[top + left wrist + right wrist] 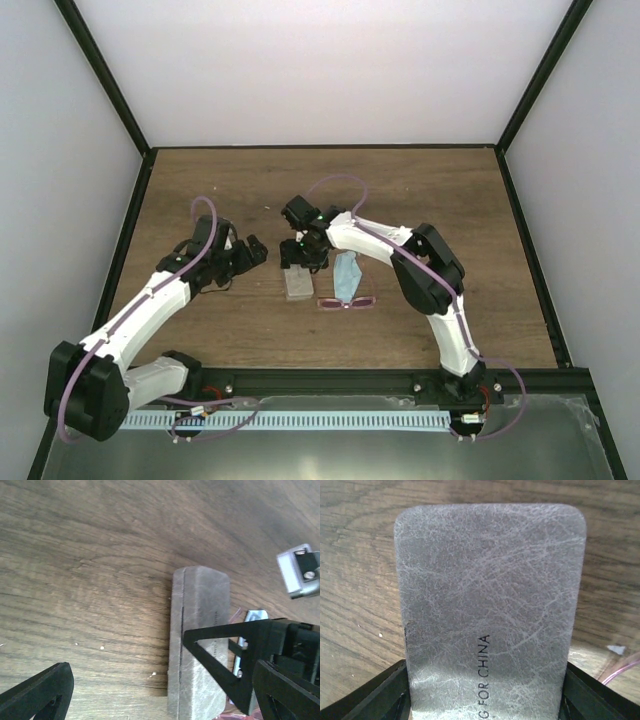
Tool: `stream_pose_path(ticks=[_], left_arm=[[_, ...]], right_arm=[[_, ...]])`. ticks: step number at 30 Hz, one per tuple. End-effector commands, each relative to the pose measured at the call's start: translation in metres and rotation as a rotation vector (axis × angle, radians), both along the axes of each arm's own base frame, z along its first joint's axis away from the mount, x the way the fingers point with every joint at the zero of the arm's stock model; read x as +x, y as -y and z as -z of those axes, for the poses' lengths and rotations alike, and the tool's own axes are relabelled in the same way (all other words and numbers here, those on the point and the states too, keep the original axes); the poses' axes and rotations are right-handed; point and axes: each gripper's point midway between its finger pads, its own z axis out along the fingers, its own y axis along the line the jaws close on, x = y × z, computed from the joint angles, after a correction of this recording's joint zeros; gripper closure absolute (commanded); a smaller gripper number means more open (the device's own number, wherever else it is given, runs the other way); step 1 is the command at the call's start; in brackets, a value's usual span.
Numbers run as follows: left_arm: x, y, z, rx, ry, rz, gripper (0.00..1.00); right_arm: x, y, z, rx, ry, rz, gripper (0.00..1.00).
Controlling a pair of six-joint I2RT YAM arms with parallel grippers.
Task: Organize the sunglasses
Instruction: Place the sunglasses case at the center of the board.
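Right gripper [298,262] pinches the grey case [490,605] by its sides; left gripper [256,250] gapes empty.
Only the overhead view shows the sunglasses [346,302] whole, on the table [450,200] beside the blue cloth [347,275].

Case [490,595] matt grey leather-look; table [350,580] wood grain; right claw [487,697] black plastic.

A grey rectangular case [298,284] is held just above the brown wooden tabletop [200,185], with a light blue cloth [347,276] just beside it.
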Motion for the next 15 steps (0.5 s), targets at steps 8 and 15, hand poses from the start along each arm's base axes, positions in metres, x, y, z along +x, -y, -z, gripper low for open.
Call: stream_pose_path(ticks=[8, 15], left_arm=[[0.010, 0.009, -0.007, 0.002, -0.027, -0.052, 0.00], [0.022, 0.066, 0.007, 0.155, -0.034, 0.037, 0.00]], right_arm=[[0.017, 0.026, -0.083, 0.131, 0.145, 0.069, 0.07], [0.029, 0.105, -0.112, 0.171, 0.196, 0.173, 0.08]])
